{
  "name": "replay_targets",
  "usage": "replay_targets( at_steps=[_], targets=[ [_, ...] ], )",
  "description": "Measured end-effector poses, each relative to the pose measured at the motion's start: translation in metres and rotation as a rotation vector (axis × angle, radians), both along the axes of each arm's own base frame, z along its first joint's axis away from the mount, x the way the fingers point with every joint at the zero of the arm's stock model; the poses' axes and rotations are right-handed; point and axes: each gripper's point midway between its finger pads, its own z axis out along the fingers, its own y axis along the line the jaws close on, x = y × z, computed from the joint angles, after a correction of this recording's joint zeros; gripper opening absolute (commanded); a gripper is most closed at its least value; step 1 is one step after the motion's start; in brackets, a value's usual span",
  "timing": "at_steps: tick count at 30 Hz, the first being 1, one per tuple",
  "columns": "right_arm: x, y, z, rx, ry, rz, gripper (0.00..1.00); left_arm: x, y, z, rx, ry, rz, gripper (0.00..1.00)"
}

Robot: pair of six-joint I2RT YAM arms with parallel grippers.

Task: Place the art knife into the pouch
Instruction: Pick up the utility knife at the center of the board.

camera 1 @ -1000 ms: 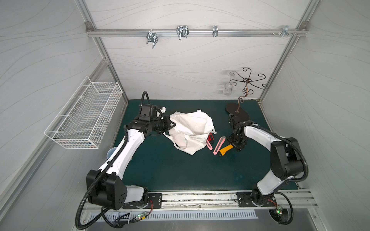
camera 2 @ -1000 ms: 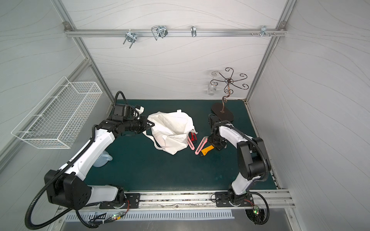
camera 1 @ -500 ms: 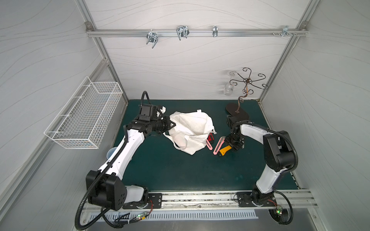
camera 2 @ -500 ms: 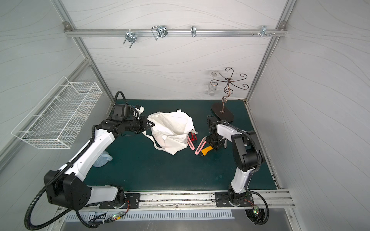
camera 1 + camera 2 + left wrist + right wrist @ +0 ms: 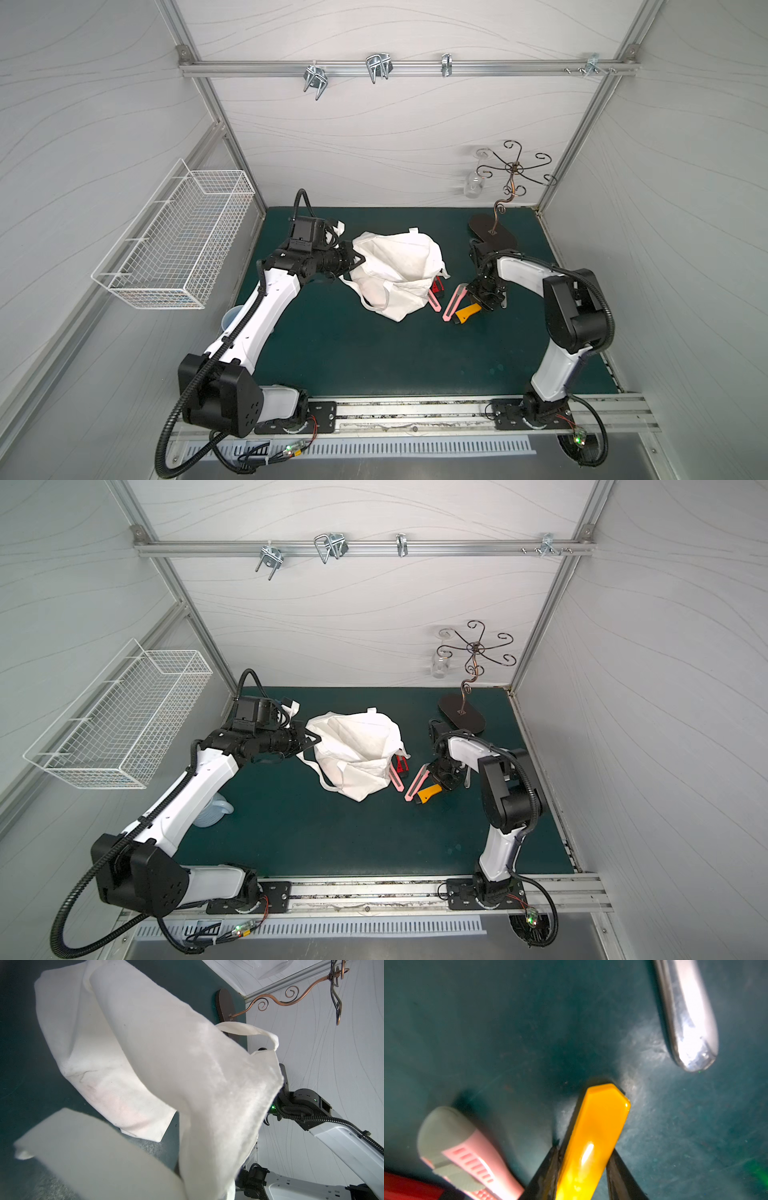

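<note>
Right wrist view is the useful one: the yellow plastic art knife (image 5: 602,1115) lies flat on the dark green mat (image 5: 508,1022), and the right gripper (image 5: 584,1149) has its two black fingers (image 5: 548,1167) on both long sides of the handle, still closing on the knife, which hasn't left the mat. Just beside it sits a pink-and-grey plastic cutter (image 5: 467,1157), with a bit of something red (image 5: 404,1188) at the frame edge and a shiny silver metal piece (image 5: 691,1022) lying apart on the knife's other side. In both top views the knife (image 5: 467,311) (image 5: 428,792) pokes out from under the gripper (image 5: 482,301) (image 5: 442,782), with its dark end touching or nearly touching the pink-and-grey cutter (image 5: 453,301). The large white cloth pouch (image 5: 399,266) (image 5: 353,746) is crumpled on the mat near the knife but not touching it; a second pink cutter (image 5: 434,300) lies right at its edge, between the two. Over on the far side, the left gripper (image 5: 356,261) (image 5: 309,739) is clamped tight on the pouch's rim, and the left wrist view shows the cloth (image 5: 166,1053) lifted and draped with a strap handle (image 5: 249,1031) looping off it.
</note>
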Motion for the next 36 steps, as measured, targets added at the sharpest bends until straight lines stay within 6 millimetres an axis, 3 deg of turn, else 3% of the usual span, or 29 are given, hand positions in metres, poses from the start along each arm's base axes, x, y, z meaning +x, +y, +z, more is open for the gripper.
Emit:
replay_targets(
  at_steps=[12,20,24,31,36],
  targets=[
    [0.007,-0.001,0.003,-0.026,-0.032,0.074,0.28,-0.001,-0.001,-0.001,0.012,-0.001,-0.002,0.00],
    [0.024,0.006,0.027,-0.082,-0.119,0.162,0.24,-0.001,-0.001,-0.002,0.014,-0.002,-0.002,0.00],
    [0.035,0.015,0.066,-0.140,-0.218,0.228,0.24,-0.001,-0.003,-0.002,0.015,-0.002,-0.007,0.00],
    [0.049,0.042,0.167,-0.226,-0.474,0.359,0.25,-0.002,-0.004,-0.002,0.016,-0.002,-0.009,0.00],
    [0.051,0.064,0.226,-0.256,-0.618,0.446,0.25,-0.003,-0.006,-0.002,0.018,-0.003,-0.016,0.00]
  ],
)
